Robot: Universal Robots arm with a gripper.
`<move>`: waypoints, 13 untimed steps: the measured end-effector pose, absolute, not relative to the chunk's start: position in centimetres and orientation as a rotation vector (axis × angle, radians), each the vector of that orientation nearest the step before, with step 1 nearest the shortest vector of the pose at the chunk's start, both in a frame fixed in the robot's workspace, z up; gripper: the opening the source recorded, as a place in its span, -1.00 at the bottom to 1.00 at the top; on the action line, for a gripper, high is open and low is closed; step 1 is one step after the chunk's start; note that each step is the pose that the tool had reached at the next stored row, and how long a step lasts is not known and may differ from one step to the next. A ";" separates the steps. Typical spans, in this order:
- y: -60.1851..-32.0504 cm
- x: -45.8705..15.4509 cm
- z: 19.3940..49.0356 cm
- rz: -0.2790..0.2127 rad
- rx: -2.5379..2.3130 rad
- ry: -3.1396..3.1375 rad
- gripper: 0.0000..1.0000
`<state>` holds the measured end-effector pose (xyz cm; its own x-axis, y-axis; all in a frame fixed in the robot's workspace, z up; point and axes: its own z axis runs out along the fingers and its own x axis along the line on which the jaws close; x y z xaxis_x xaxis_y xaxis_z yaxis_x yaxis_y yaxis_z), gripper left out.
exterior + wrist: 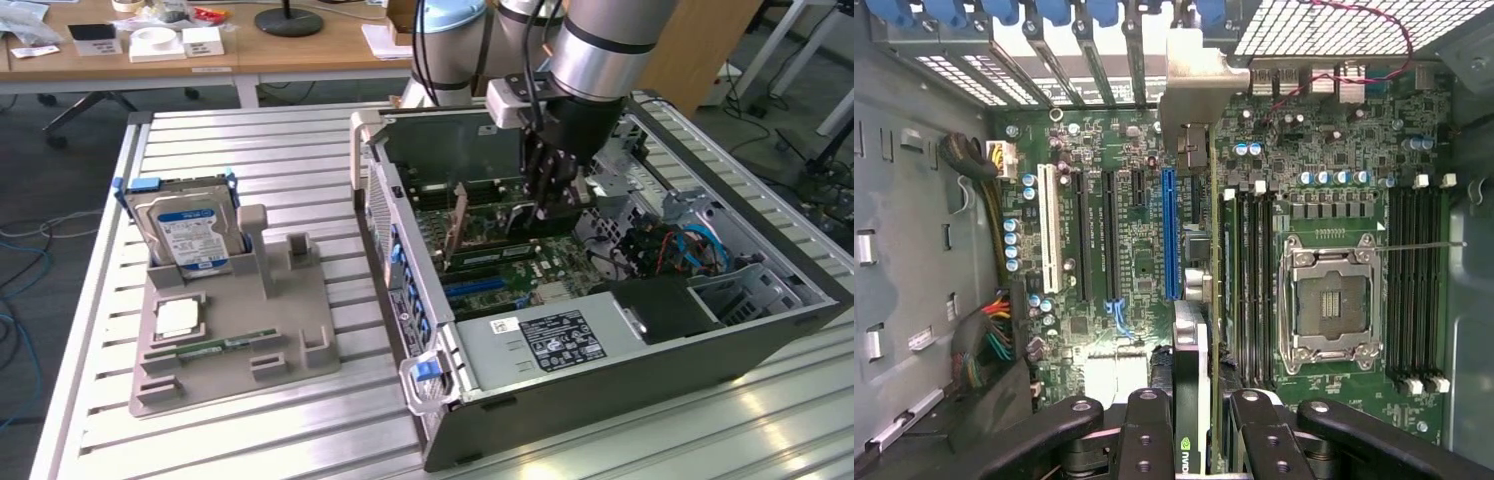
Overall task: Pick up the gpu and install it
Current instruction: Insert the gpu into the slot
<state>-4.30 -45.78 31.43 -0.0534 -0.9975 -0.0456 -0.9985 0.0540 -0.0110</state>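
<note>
Pick-up is done: gpu [462, 215] is off the tray [227, 385] and inside the case [601, 340], standing upright on edge over the mobo [534, 270]. Tray's card holder on the bench [267, 150] stands vacant. HDD [194, 225] and RAM stick [227, 345] sit in the tray untouched.

Tool [554, 205] is letting go of gpu. In the wrist view a finger sits on each side of the card w/ the card edge between them: tool [1194, 425], gpu [1192, 340]. Jaws are partly closed, narrow gap to the card visible.

Position: the card runs from the tool toward the rear wall. Its bracket [1199, 70] is up at the slot openings, under the blue clips. The card lies just beside the blue slot [1171, 230], on the side nearer the RAM slots and the CPU socket [1332, 300]. It looks parallel to the slots, no obvious tilt.

Progress, my read: transport and alignment are approx complete, install is mid-way. In the exterior view the card's lower edge is low, close to the mobo. Can't tell if the connector is in the slot or just above it, since the tool and the card hide the contact line. Not yet shown: full seating, bracket locked at the rear wall, tool clear of the card.
</note>
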 end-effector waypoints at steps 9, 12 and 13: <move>-45.8 -4.3 31.4 0.036 -2.133 2.250 -0.46; -45.8 -4.3 31.2 0.036 -2.133 2.251 -0.46; -45.8 -4.3 31.2 0.036 -2.133 2.251 -0.46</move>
